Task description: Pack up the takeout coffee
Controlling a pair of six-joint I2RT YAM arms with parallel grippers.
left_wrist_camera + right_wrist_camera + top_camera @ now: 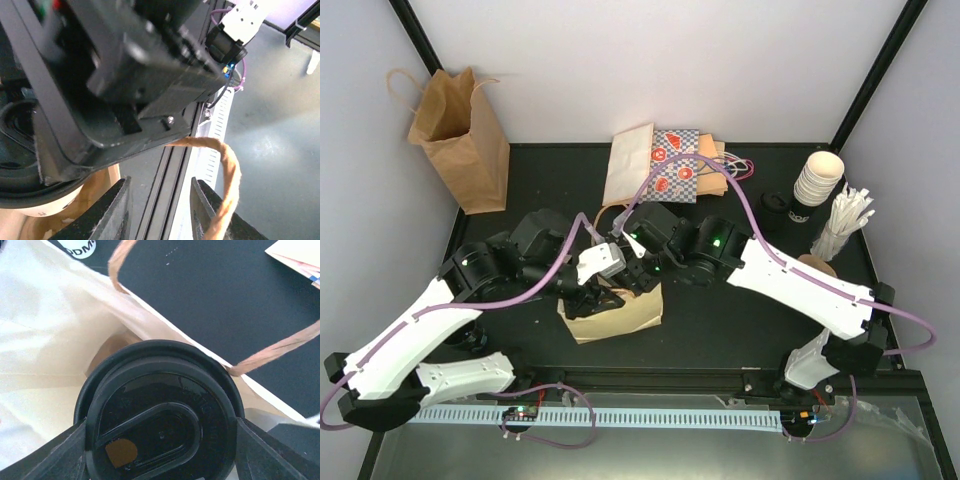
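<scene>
My right gripper [162,440] is shut on a takeout coffee cup with a black lid [160,415], one finger on each side of the lid. The cup hangs in the open mouth of a cream paper bag [45,340] with twine handles [280,347]. In the top view both grippers meet over this bag [630,312] at the table's middle, and they hide the cup. My left gripper [161,210] is open with only the table rail showing between its fingers. One twine handle [231,172] curls past the outside of its right finger. The cup's white side [45,209] shows at lower left.
A brown bag [465,135] stands at the back left. Flat bags [665,165] lie at the back centre. At the right are a stack of white cups [818,180], black lids [778,205] and a bundle of white sticks [845,222].
</scene>
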